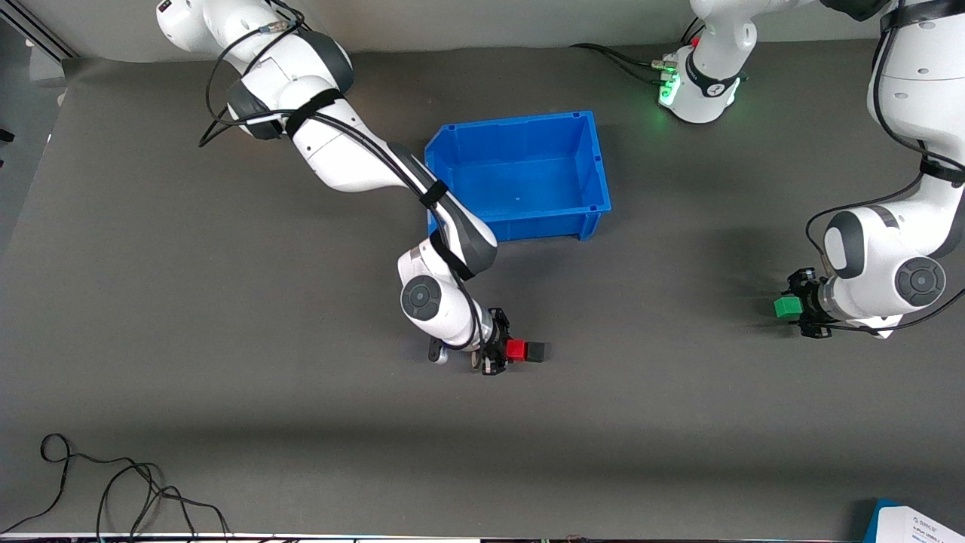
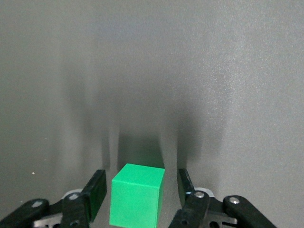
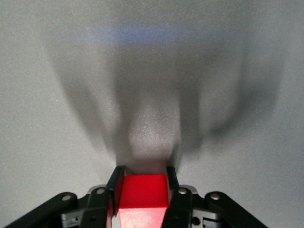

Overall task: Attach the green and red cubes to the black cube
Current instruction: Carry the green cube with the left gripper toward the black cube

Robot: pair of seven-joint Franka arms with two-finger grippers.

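My right gripper (image 1: 503, 351) is shut on the red cube (image 1: 516, 349), low over the mat in the middle of the table. The black cube (image 1: 537, 351) is stuck to the red cube on the side toward the left arm's end. In the right wrist view the red cube (image 3: 142, 192) sits tight between the fingers of the right gripper (image 3: 145, 172). My left gripper (image 1: 801, 306) is at the left arm's end of the table. It is open around the green cube (image 1: 787, 306). In the left wrist view the green cube (image 2: 136, 199) stands between the spread fingers of the left gripper (image 2: 141, 175), with a gap on each side.
An empty blue bin (image 1: 595, 162) stands farther from the front camera than the red and black cubes. A loose black cable (image 1: 113, 483) lies near the front edge at the right arm's end. A white and blue object (image 1: 916, 524) sits at the front corner at the left arm's end.
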